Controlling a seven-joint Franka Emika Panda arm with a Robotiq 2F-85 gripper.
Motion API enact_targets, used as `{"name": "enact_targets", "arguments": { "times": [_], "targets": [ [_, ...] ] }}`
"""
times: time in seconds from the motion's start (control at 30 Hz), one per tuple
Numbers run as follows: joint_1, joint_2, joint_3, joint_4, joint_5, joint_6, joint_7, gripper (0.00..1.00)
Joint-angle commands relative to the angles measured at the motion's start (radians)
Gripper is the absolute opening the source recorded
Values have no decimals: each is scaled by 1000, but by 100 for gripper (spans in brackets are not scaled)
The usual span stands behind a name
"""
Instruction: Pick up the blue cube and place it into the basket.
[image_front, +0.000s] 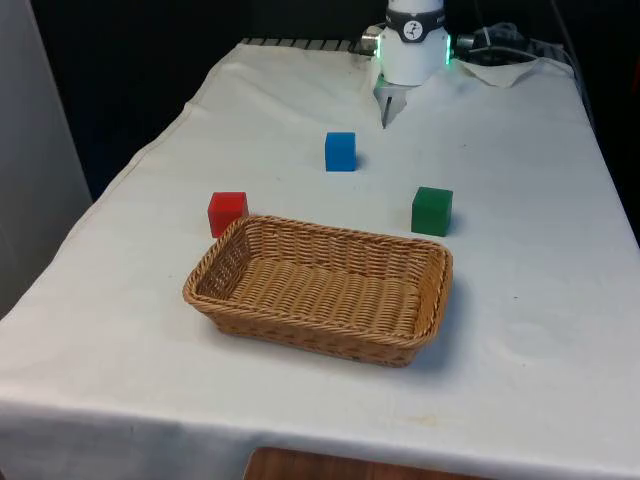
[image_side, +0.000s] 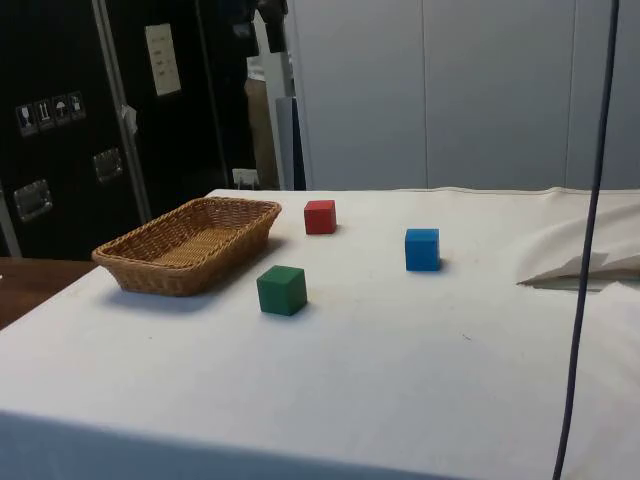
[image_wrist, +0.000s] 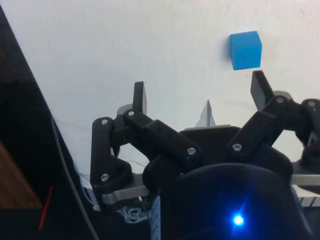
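My claw (image_wrist: 200, 92) hung with its two black fingers (image_wrist: 140, 97) spread wide apart and nothing between them. The blue cube (image_wrist: 246, 49) lay on the white tablecloth (image_wrist: 125, 45) below and ahead of me, beyond the fingertips and nearer one finger than the other, touching neither.

In the front view my claw (image_front: 385, 108) was out of sight above the top edge, tips pointing down well above the cloth. The blue cube (image_front: 340, 151) sat a little nearer the camera and slightly toward the front view's left of me, near but clearly apart. It stood flat on the tablecloth (image_front: 520, 300), outside the wicker basket (image_front: 320, 290), between my claw and the basket's far rim.

I counted three cubes, one of each colour. One blue cube, as told. One red cube (image_front: 227, 213) stood just beside the basket's far corner on the front view's left. One green cube (image_front: 431, 211) stood near the basket's far corner on the front view's right. There was one basket, rectangular, woven and tan, with nothing inside it.

From the side view the blue cube (image_side: 422, 249) stood alone on the cloth, well apart from the red cube (image_side: 320, 216) and the green cube (image_side: 281, 290), with the wicker basket (image_side: 190, 245) beyond them. A dark cable (image_side: 590, 240) hung down across that view
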Motion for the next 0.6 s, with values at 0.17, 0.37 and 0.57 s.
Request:
{"name": "enact_targets", "arguments": {
  "times": [0.17, 0.37, 0.57],
  "targets": [
    [1, -43, 0, -51, 3, 18, -5, 100],
    [0, -88, 0, -102, 5, 34, -13, 100],
    [0, -135, -1, -160, 6, 61, -22, 100]
  ]
}}
